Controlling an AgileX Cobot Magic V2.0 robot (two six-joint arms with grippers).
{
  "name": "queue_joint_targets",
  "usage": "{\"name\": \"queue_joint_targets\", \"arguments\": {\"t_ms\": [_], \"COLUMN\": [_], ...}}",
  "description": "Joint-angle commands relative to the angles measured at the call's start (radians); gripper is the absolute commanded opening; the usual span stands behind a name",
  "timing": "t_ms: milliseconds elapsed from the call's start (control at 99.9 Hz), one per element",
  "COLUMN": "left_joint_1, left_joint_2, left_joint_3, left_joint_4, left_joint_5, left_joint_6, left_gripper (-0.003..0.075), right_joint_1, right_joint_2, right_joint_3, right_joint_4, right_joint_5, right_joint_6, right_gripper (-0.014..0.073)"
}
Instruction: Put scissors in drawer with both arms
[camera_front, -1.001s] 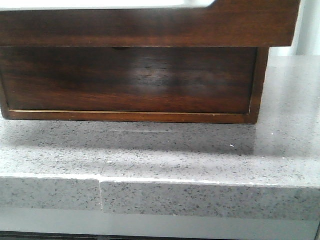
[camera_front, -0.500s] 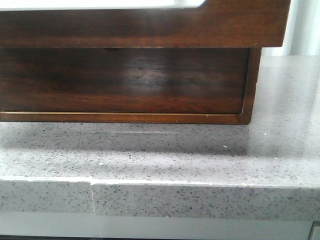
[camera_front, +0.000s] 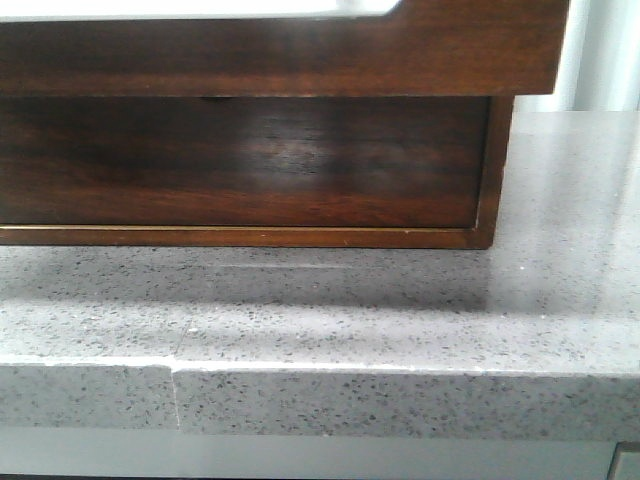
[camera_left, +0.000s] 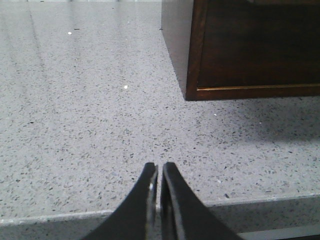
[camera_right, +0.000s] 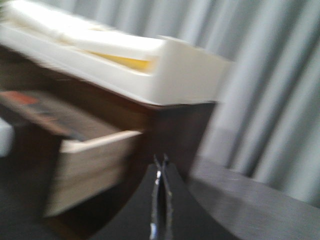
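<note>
Both clenched, empty: left hand (camera_left: 159, 172) low over speckled worktop (camera_left: 75, 125), right hand (camera_right: 160, 167) facing the open drawer (camera_right: 92, 165). No scissors visible anywhere. Blurred right view: risks clipping the drawer front.

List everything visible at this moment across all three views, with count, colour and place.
drawer: one, dark reddish-brown, pulled out, overhanging the lower front.
lower drawer front: one, dark brown, beneath it.
wooden cabinet: one, reddish-brown, standing on the countertop.
countertop: one, speckled grey stone.
white tray: one, on top of the cabinet, blurred.
curtain: grey-white, behind.
scissors: none visible.
left tool: black, shut, above the countertop.
right tool: black, shut, near the cabinet corner.
</note>
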Motion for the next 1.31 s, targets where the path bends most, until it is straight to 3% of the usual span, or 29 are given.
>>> {"name": "queue_joint_targets", "arguments": {"t_ms": [0, 140, 220, 320, 460, 670, 1301], "left_joint_1": [0.002, 0.002, 0.002, 0.002, 0.002, 0.002, 0.002], "left_joint_2": [-0.029, -0.029, -0.029, -0.029, -0.029, -0.029, -0.029], "left_joint_3": [0.019, 0.019, 0.019, 0.019, 0.019, 0.019, 0.019], "left_joint_4": [0.000, 0.000, 0.000, 0.000, 0.000, 0.000, 0.000], "left_joint_5": [-0.051, -0.051, -0.051, -0.051, -0.051, -0.051, -0.051], "left_joint_6": [-0.011, -0.011, -0.011, -0.011, -0.011, -0.011, -0.011], "left_gripper": [-0.0020, -0.0020, -0.0020, -0.0020, -0.0020, -0.0020, -0.0020], "right_joint_1": [-0.133, -0.265, -0.295, -0.307, -0.309, -0.309, -0.309], "right_joint_2": [0.004, -0.054, -0.108, -0.179, -0.276, -0.272, -0.272], "right_joint_3": [0.069, 0.184, 0.224, 0.270, 0.268, 0.268, 0.268], "right_joint_4": [0.007, -0.042, -0.042, -0.044, -0.089, -0.089, -0.087], "right_joint_5": [-0.218, -0.136, -0.089, -0.036, 0.225, 0.429, 0.432], "right_joint_6": [0.029, 0.178, 0.194, 0.194, 0.194, 0.194, 0.194], "right_gripper": [-0.0046, -0.0046, -0.0046, -0.0046, -0.0046, -0.0046, -0.0046]}}
